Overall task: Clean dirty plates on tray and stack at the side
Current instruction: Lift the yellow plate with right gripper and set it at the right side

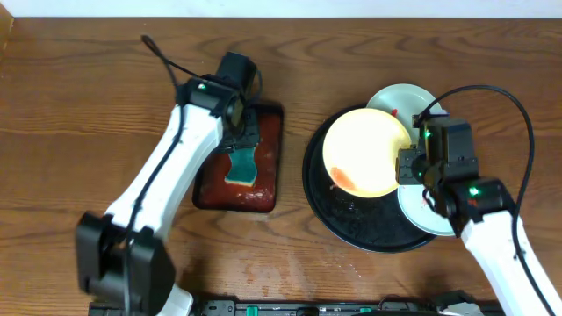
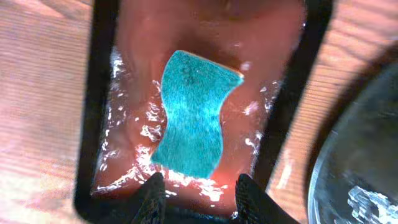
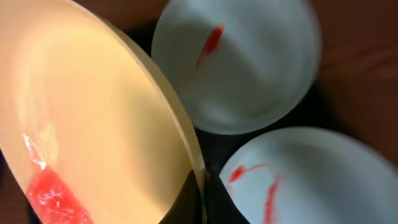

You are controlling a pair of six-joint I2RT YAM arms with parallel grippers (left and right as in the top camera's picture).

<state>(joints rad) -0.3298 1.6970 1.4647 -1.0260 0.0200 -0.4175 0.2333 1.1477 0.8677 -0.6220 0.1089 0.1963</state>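
Right tool (image 1: 407,167) pinches pale yellow plate (image 1: 364,149) by rim, raised over black tray (image 1: 351,230), likely presenting red smear (image 1: 342,180) for wiping. Left tool (image 2: 200,185) spread above teal sponge (image 2: 193,115), poised to grab.

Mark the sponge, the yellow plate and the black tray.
sponge (image 2: 193,115): left wrist view, middle of its teal face.
yellow plate (image 1: 364,147): overhead view, clean centre.
black tray (image 1: 373,233): overhead view, bare floor near its front.

Over black tray (image 1: 369,235), yellow plate (image 1: 367,151) overlaps white plates (image 1: 402,95) (both smeared); narrow wood gap toward brown tray (image 1: 255,200).
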